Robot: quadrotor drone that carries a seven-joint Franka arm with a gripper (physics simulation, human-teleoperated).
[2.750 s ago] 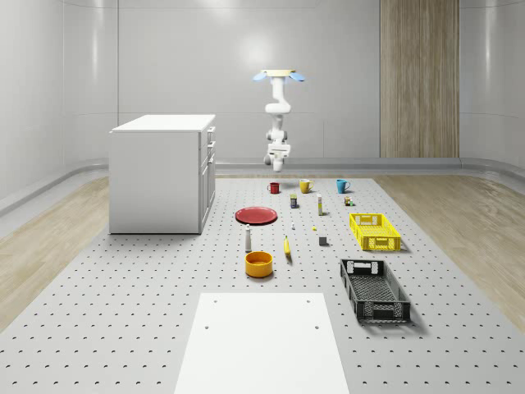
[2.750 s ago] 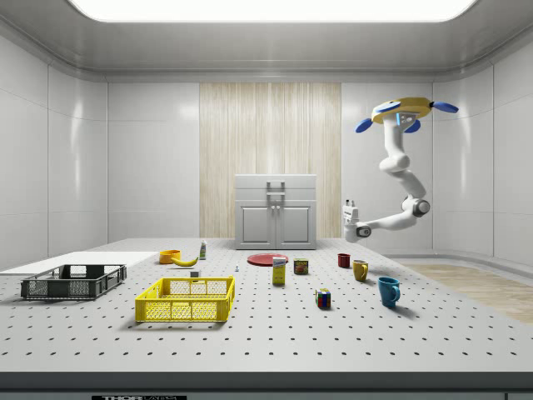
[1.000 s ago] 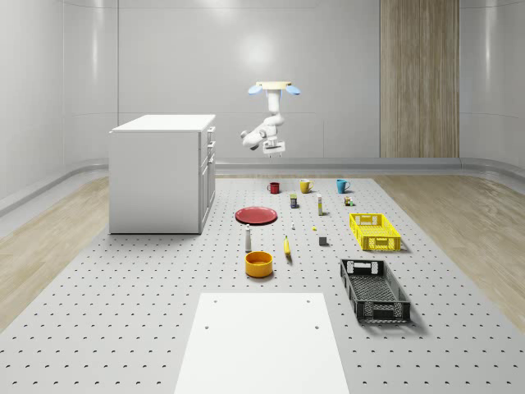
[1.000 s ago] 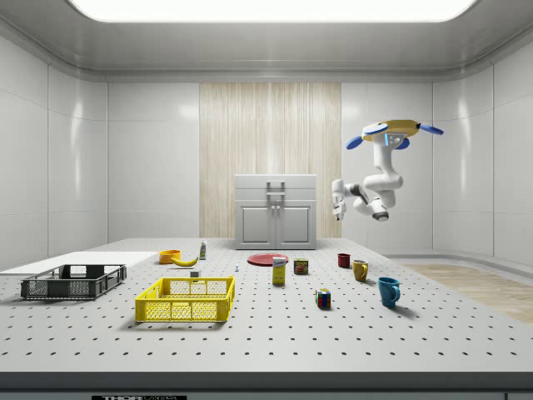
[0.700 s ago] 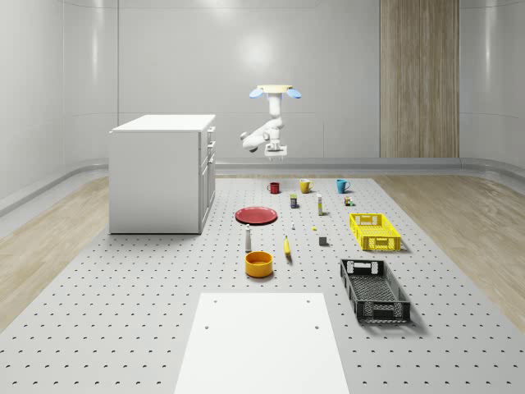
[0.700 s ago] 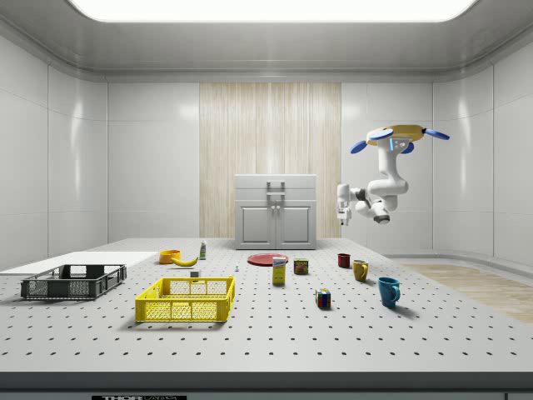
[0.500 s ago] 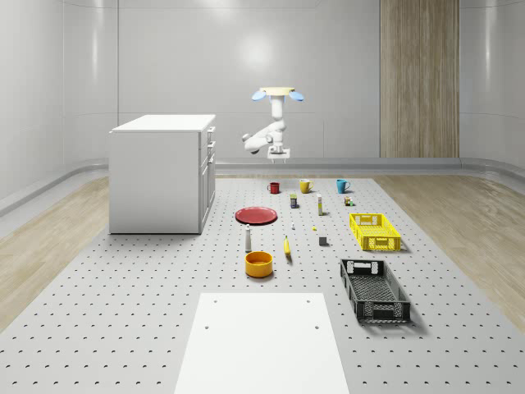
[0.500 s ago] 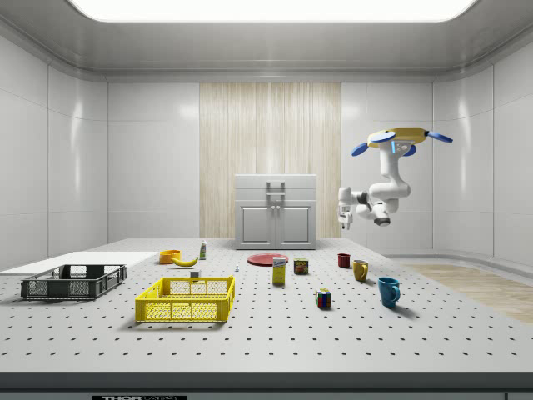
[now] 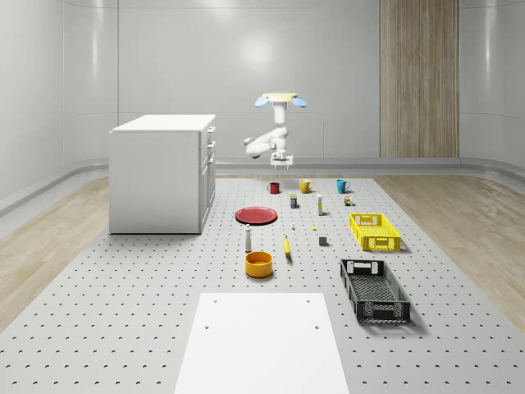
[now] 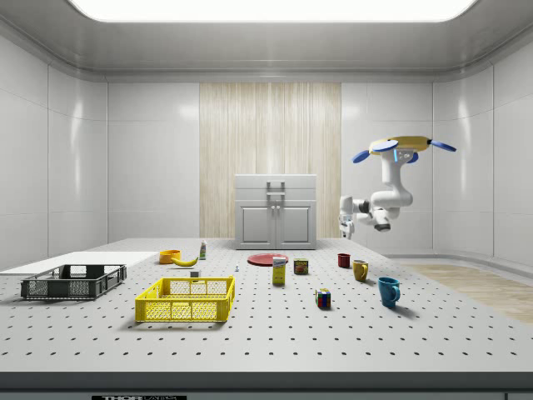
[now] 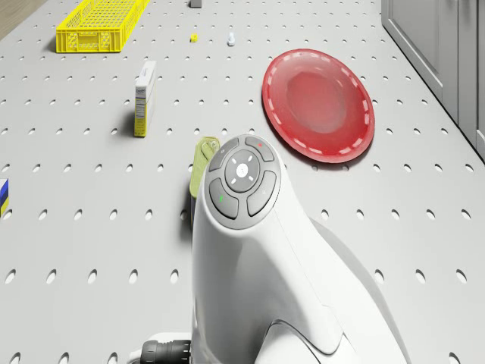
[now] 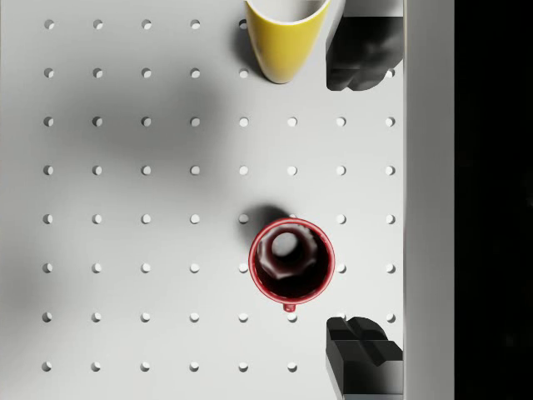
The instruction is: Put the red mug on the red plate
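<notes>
Drone hovering above worktop's far end, end effector spread wide and empty high over upright red mug, off-centre toward one finger; descent risks clipping rim, tipping it short of red plate.

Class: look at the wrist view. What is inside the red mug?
The red mug looks empty: a dark inside with a pale glint on its bottom. It stands upright on the table, under the open pincer.

Perforated grey table carries: red mug, red plate, yellow mug, yellow crate, black crate, cabinet.
</notes>
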